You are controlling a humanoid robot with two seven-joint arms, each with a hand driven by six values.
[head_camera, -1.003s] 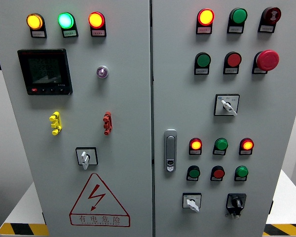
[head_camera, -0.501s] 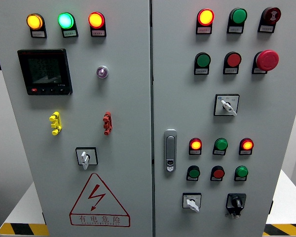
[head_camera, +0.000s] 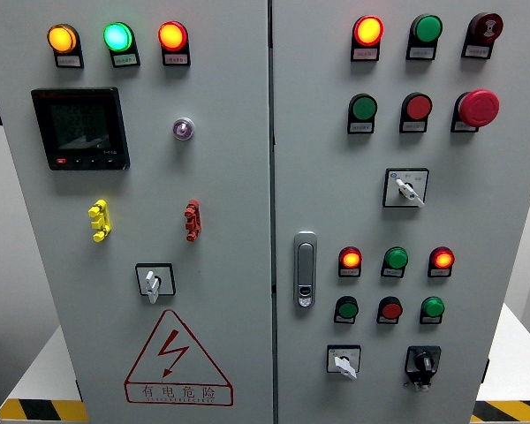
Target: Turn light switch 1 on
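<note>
Neither robot hand is in view, so their state and which one is nearer cannot be told, and no label identifies light switch 1; candidate rotary switches sit low on the left door and the right door.

button labels: way too tiny to read
meter screen: digits just a blur
cabinet: top and bottom cut off by frame
hazard stripes: cropped at bottom corners
</note>
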